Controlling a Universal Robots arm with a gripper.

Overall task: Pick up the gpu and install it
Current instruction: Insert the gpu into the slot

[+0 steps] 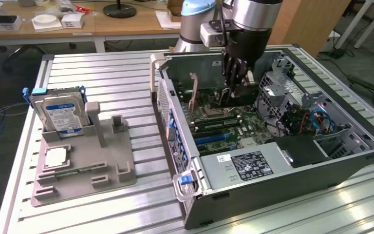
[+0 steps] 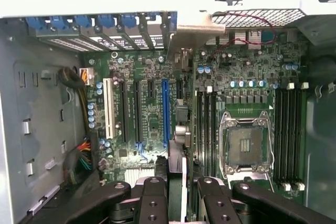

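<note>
A silver table (image 1: 76, 214) with long grooves fills the front. On it lies a big open computer case (image 1: 271, 195), on its side. Just beside it, to the exterior view's left, sits a grey tray (image 1: 115, 165). The tray holds a hard drive (image 1: 60, 114) standing up, a flat square chip (image 1: 56, 157) and a thin green stick (image 1: 76, 170).

The arm (image 1: 255, 14) reaches down into the case. The claw (image 1: 237, 87) is closed on the gpu (image 1: 239, 96), one finger (image 2: 155, 195) on each flat side. The gpu (image 2: 177, 153) stands on its thin edge over the green board (image 2: 152, 119). Its long side runs the same way as the long slots, toward the row of blue clips (image 2: 105, 22). It sits between the blue slot (image 2: 166, 111) and the chip socket (image 2: 245, 145). I cannot tell if it is pushed into a slot.

Blue wires (image 1: 317, 119) and metal boxes crowd the case's far end. Far back stand wooden desks (image 1: 128, 24).
</note>
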